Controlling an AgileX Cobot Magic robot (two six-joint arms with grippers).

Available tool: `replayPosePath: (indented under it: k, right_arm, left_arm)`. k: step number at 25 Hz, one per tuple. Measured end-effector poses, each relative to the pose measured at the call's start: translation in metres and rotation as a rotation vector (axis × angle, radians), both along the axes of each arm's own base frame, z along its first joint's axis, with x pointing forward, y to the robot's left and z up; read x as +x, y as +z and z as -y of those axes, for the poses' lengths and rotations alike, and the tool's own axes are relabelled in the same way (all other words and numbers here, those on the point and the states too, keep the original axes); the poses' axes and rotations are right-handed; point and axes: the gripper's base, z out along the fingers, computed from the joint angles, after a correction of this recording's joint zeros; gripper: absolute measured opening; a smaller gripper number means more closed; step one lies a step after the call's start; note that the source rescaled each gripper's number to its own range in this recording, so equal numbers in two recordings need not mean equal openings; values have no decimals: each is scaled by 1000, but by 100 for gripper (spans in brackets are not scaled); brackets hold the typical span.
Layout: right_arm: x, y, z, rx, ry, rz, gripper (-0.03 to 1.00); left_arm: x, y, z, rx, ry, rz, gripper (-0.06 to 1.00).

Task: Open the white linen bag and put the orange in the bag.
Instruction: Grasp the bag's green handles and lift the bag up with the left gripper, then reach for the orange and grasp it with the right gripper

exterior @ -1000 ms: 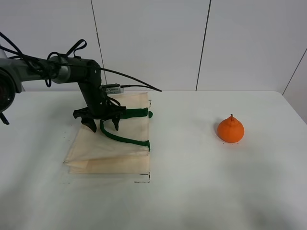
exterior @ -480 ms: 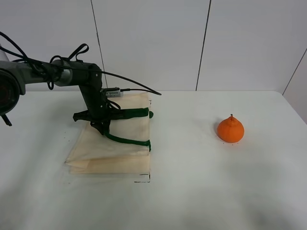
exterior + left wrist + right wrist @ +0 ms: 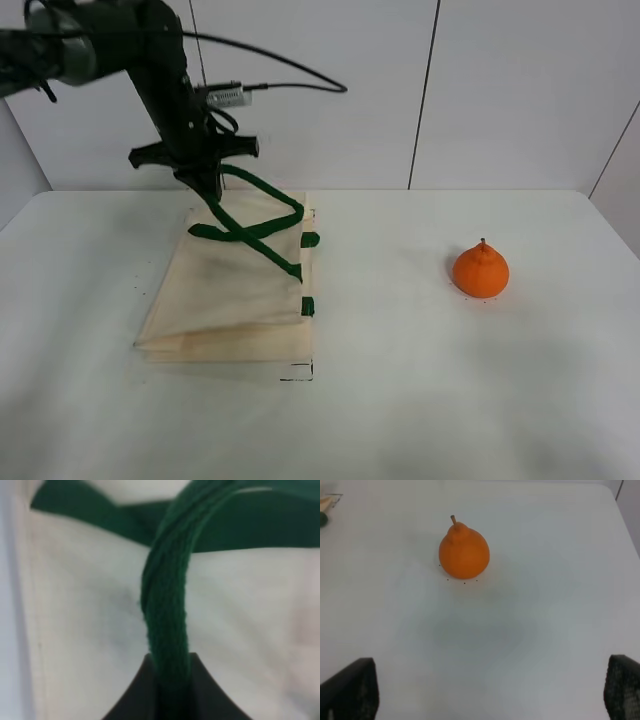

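Note:
The white linen bag (image 3: 235, 295) lies on the table's left half, its upper layer pulled up. My left gripper (image 3: 207, 186) is shut on a dark green strap handle (image 3: 250, 210) and holds it well above the bag. The left wrist view shows the green strap (image 3: 167, 615) running into the closed fingers (image 3: 132, 700) over the cream cloth (image 3: 85, 610). The orange (image 3: 481, 270) stands on the table at the right, apart from the bag; it also shows in the right wrist view (image 3: 464, 551). My right gripper's dark fingertips (image 3: 350, 687) stand wide apart, empty, short of the orange.
The white table (image 3: 400, 400) has its back edge against a panelled wall (image 3: 500, 90). A black cable (image 3: 290, 72) loops from the left arm above the bag. A small corner of the bag (image 3: 326, 507) shows in the right wrist view.
My left gripper closed on the green handle and rose straight up, lifting the strap and the bag's upper layer. The orange has not moved.

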Motion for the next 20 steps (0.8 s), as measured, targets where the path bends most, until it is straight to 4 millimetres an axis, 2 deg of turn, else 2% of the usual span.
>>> replayPosePath:
  k: [5,9,12,15,18,20]
  right_arm:
    - [0,0,0,0,0,0,100]
    - [1,0,0,0,0,-8,100]
    - [13,2,0,-2,0,-76,100]
    - [37,17,-3,17,10,-133,100]
    - [77,34,-7,50,21,-197,100]
    - [114,41,-9,62,27,-271,100]
  left_arm:
    - [-24,80,20,-53,-120,209,0]
    - [-50,122,34,-86,-194,317,0]
    - [-60,135,37,-97,-222,350,0]
    - [-63,141,35,-98,-229,363,0]
    - [-65,144,34,-100,-234,371,0]
    - [-67,146,34,-102,-234,377,0]
